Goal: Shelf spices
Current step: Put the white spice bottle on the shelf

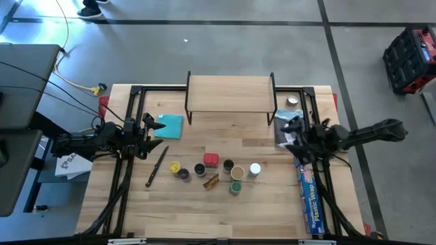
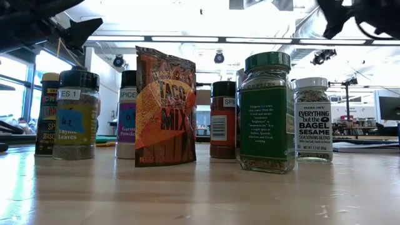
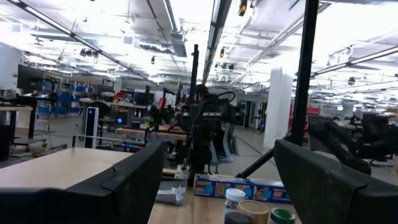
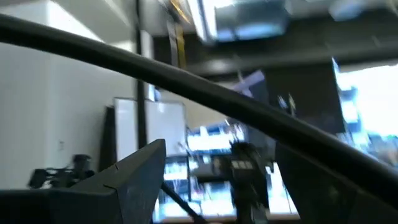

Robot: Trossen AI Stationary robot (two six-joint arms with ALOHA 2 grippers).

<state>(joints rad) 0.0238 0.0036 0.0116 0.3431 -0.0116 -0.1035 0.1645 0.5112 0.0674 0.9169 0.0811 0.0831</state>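
The spices stand in a cluster on the table's near middle: a yellow-lid jar (image 1: 175,167), three black-lid jars (image 1: 199,169), a red box (image 1: 210,160), a brown-orange packet (image 1: 212,182), a tan-lid jar (image 1: 238,172), a green-lid jar (image 1: 236,187) and a white-lid jar (image 1: 255,169). In the low view the packet (image 2: 164,106) stands upright among the jars. The shelf (image 1: 229,92) stands at the far middle, its top bare. My left gripper (image 1: 151,133) is open and empty, left of the cluster. My right gripper (image 1: 289,133) is open and empty, right of it. Both hang above the table.
A teal cloth (image 1: 170,126) and a dark knife (image 1: 156,166) lie by my left gripper. A long blue plastic-wrap box (image 1: 310,197) lies along the right edge. A small silver-lid container (image 1: 293,102) and a grey object (image 1: 284,126) sit right of the shelf.
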